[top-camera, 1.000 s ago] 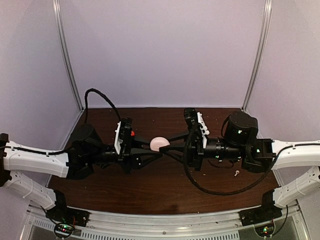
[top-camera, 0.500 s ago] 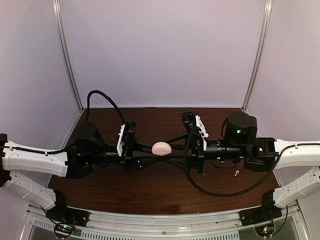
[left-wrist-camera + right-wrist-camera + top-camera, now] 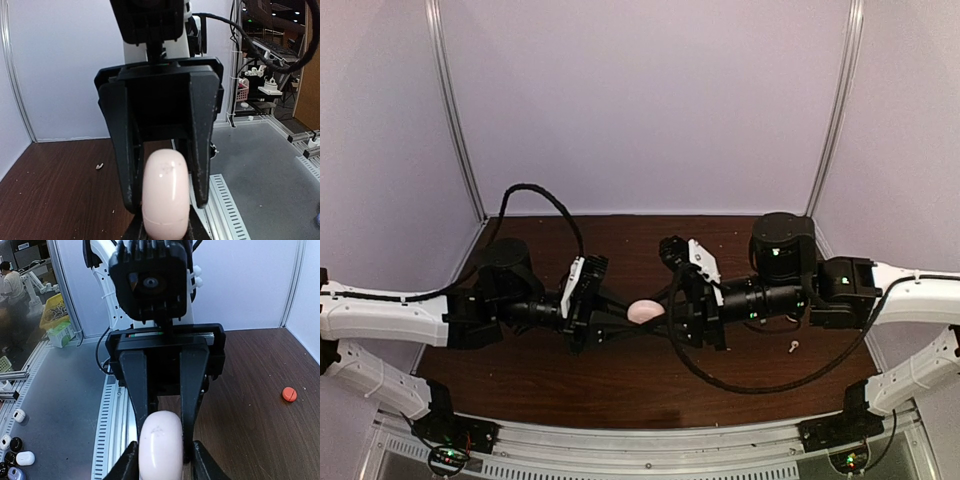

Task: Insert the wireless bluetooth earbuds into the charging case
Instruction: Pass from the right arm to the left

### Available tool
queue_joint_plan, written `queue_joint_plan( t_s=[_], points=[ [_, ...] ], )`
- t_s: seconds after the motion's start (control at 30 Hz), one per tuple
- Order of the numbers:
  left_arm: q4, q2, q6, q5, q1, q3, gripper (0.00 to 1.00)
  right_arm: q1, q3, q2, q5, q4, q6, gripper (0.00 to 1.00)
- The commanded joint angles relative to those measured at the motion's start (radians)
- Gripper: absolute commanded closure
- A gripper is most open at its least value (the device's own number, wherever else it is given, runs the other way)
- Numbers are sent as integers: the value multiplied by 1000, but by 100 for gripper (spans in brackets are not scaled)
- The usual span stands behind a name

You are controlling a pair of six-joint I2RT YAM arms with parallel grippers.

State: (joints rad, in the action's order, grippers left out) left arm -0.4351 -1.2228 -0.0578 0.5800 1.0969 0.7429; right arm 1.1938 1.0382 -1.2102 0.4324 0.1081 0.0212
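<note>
Two end effectors, left [image 3: 624, 318] and right [image 3: 666, 318], only the left clamped on one pink charging case [image 3: 645, 311] at frame centre; we log its long axis running left-right. One white earbud [image 3: 793, 347] lies lower right on the dark wood worktop [image 3: 620, 385]. Walls [image 3: 640, 100] are pale lilac.

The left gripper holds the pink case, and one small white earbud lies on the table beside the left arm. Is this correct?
Not fully. The white earbud lies beside the right arm, not the left, as the top external view shows. The rest is correct: the left gripper holds the pink case.
</note>
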Motion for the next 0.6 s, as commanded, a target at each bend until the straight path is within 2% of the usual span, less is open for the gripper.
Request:
queue_joint_plan(
  t_s=[0.0,0.2,0.23,0.33,0.4,0.57],
  points=[
    [23,-7,26,27,6,38,100,7,36,-11,6,73,27,68],
    [33,-7,32,15,5,38,99,8,32,-1,16,72,27,79],
    [32,-8,32,6,6,38,91,7,29,1,17,67,26,80],
    [4,-7,19,-1,6,32,84,7,15,11,9,32,16,83],
    [-27,-7,2,-3,5,25,74,7,6,15,5,9,9,83],
    [-97,-16,-38,-2,6,13,66,7,-1,19,-8,-22,4,84]
  ],
)
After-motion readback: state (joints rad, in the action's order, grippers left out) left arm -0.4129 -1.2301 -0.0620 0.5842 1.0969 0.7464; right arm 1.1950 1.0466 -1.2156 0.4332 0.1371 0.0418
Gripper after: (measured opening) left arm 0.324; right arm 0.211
